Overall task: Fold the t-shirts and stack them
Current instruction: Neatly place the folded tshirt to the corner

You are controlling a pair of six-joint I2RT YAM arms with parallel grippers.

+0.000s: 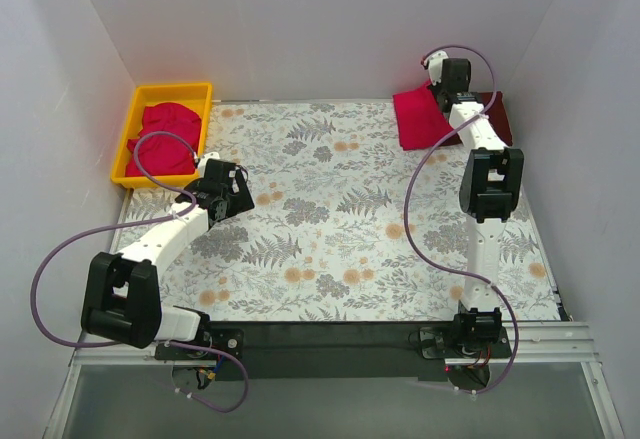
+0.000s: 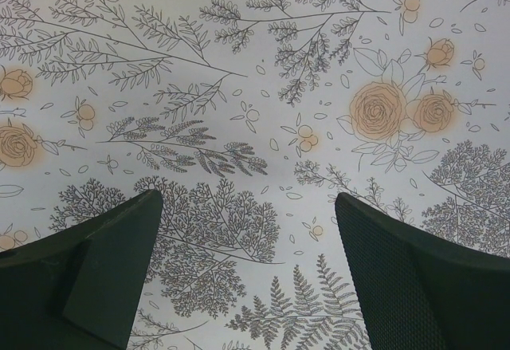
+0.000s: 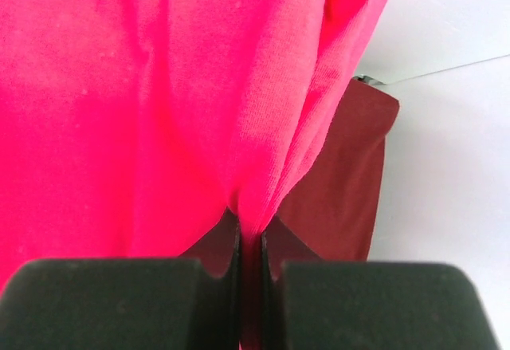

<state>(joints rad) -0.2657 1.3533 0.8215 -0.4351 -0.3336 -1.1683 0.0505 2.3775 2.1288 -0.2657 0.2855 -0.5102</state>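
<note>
Pinching the pink shirt in my right claw, I am stacking it on the maroon shirt at the table's far-right corner; my left claw is hanging open.

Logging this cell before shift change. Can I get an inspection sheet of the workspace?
Surface: floral cover, lying flat.
Job's things: pink shirt on maroon shirt, far right; crumpled shirts in yellow tray, far left.
Clutter: nothing seen.
Grippers: left gripper open over bare cover; right gripper shut on a fold of the pink shirt.
Cables: purple cables loop beside both arms.
Surroundings: white walls on three sides.
</note>
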